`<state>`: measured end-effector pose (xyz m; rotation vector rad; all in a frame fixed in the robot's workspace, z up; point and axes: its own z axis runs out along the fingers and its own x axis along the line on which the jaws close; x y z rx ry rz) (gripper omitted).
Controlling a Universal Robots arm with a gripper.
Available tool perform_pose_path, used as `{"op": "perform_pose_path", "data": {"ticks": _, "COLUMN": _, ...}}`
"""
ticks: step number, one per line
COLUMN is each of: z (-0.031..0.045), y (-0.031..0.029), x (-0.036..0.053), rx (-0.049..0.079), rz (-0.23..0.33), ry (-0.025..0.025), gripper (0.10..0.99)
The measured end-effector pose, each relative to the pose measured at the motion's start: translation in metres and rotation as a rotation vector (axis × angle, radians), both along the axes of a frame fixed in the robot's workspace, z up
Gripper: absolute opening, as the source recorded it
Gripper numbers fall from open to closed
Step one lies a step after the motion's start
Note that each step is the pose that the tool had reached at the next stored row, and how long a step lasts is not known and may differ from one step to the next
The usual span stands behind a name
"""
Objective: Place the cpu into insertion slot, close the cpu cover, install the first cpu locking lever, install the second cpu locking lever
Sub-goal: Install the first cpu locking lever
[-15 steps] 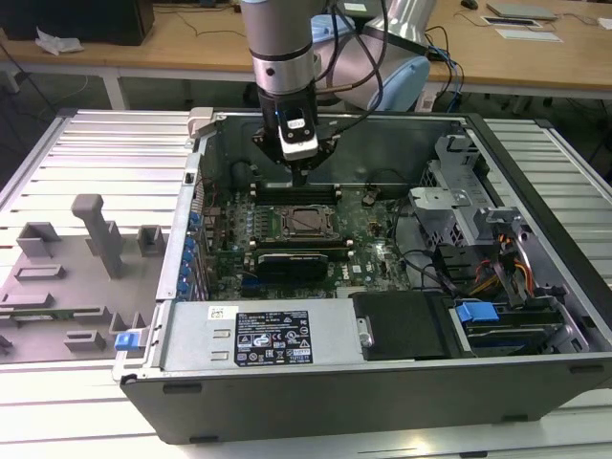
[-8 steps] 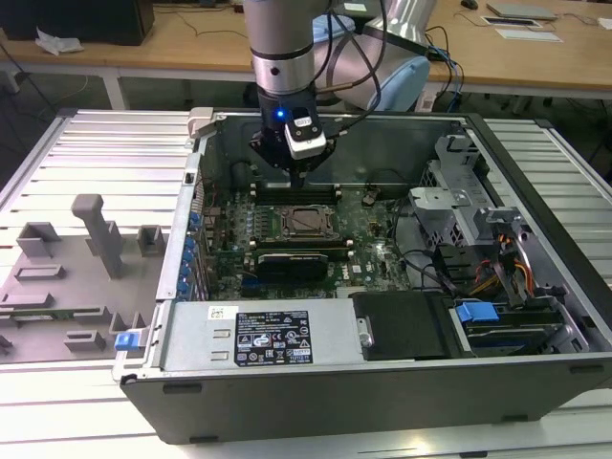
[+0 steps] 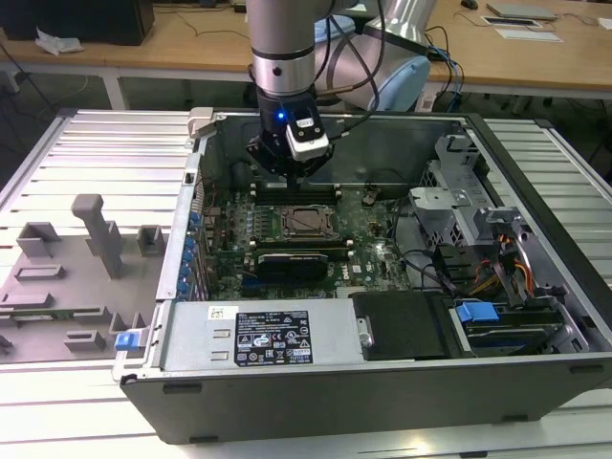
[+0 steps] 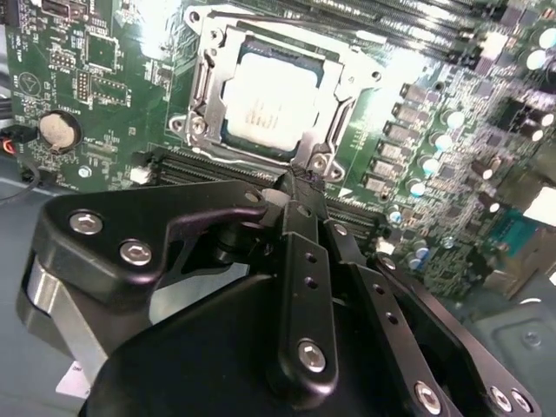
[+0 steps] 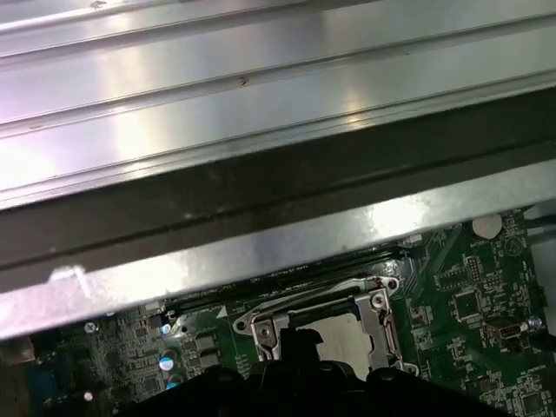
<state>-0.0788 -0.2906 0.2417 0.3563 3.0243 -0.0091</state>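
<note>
The cpu (image 4: 269, 109) lies seated in the insertion slot (image 3: 304, 222) of the green motherboard (image 3: 368, 251), inside the open computer case (image 3: 382, 382) on the ribbed table (image 3: 86, 153). The cpu cover (image 4: 343, 95) is down flat around the chip, its silver frame bordering all four sides (both wrist views show this). The claw (image 4: 300, 178) hangs clenched with nothing between its fingers (image 4: 300, 261), the tips just beside the edge of the frame. In the exterior view it sits at 12 o'clock from the socket, close above the board.
</note>
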Motion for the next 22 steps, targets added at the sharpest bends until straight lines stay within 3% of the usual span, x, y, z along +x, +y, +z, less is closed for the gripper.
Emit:
{"op": "perform_pose_path", "data": {"ticks": 5, "z": -0.0006, "y": -0.0066, "x": -0.0002, "rx": -0.001, "rz": 0.021, "ry": 0.0017, "gripper": 0.106}}
{"op": "perform_pose_path", "data": {"ticks": 8, "z": -0.0008, "y": -0.0174, "x": -0.0006, "rx": -0.001, "rz": 0.033, "ry": 0.0017, "gripper": 0.106}}
{"op": "perform_pose_path", "data": {"ticks": 14, "z": -0.001, "y": -0.0314, "x": -0.0011, "rx": -0.001, "rz": 0.045, "ry": 0.0017, "gripper": 0.106}}
{"op": "perform_pose_path", "data": {"ticks": 18, "z": -0.001, "y": -0.0357, "x": -0.0011, "rx": -0.002, "rz": 0.061, "ry": 0.0019, "gripper": 0.106}}
{"op": "perform_pose_path", "data": {"ticks": 22, "z": -0.0022, "y": -0.036, "x": 0.0009, "rx": -0.003, "rz": 0.144, "ry": 0.0035, "gripper": 0.106}}
